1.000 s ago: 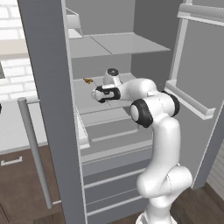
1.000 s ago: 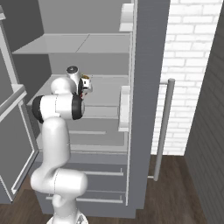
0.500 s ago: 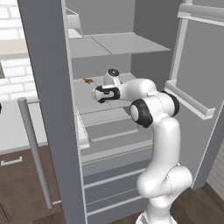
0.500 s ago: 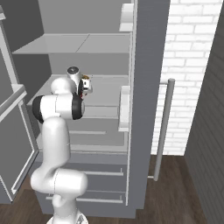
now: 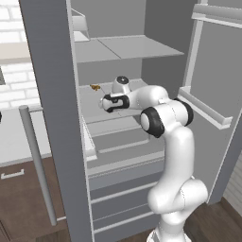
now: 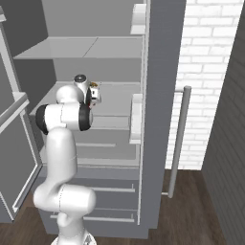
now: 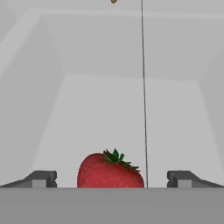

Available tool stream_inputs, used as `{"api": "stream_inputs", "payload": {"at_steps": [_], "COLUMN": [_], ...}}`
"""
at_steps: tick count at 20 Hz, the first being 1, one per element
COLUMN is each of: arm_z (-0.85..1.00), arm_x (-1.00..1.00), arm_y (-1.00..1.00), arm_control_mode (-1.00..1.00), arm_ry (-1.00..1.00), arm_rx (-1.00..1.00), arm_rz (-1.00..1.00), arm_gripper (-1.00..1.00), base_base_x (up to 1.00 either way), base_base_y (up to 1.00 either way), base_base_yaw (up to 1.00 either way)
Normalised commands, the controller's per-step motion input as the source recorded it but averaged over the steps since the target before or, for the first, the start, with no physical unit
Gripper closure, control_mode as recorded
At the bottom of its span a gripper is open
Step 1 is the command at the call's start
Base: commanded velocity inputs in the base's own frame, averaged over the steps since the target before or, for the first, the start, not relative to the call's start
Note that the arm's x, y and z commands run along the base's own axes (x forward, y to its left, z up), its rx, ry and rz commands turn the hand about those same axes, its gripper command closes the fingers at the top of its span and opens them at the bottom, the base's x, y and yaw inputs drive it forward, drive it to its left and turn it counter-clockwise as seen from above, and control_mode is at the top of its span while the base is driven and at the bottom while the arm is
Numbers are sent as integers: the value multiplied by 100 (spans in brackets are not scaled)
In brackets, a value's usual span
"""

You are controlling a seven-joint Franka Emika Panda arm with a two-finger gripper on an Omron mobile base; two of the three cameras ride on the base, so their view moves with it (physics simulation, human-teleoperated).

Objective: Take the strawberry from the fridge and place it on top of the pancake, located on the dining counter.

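Inside the fridge (image 5: 56, 71), on its middle shelf, the strawberry (image 7: 110, 170) lies between the wide-open jaws of the gripper (image 7: 111, 178), which holds nothing yet. I think the jaws should close gently around the berry's middle, so the berry is not crushed. No brand or writing can be read anywhere.

White brick wall (image 6: 206, 57), dark wood floor (image 6: 191, 210).

Grey fridge shelf (image 7: 105, 113) with strawberry (image 7: 110, 171) and small yellow-brown item (image 5: 95, 87).
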Motion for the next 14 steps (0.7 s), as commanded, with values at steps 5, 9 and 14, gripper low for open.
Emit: {"api": "stream_inputs", "payload": {"at_steps": [5, 9, 14], "arm_z": [-7, -8, -12], "arm_x": [0, 0, 0], "arm_y": [1, 1, 0], "arm_control_mode": [-100, -100, -100], "arm_ry": [0, 0, 0], "arm_rx": [0, 0, 0], "arm_rz": [0, 0, 0], "arm_gripper": [100, 100, 100], "base_base_x": [0, 0, 0], "base_base_y": [0, 0, 0], "base_base_yaw": [0, 0, 0]}}
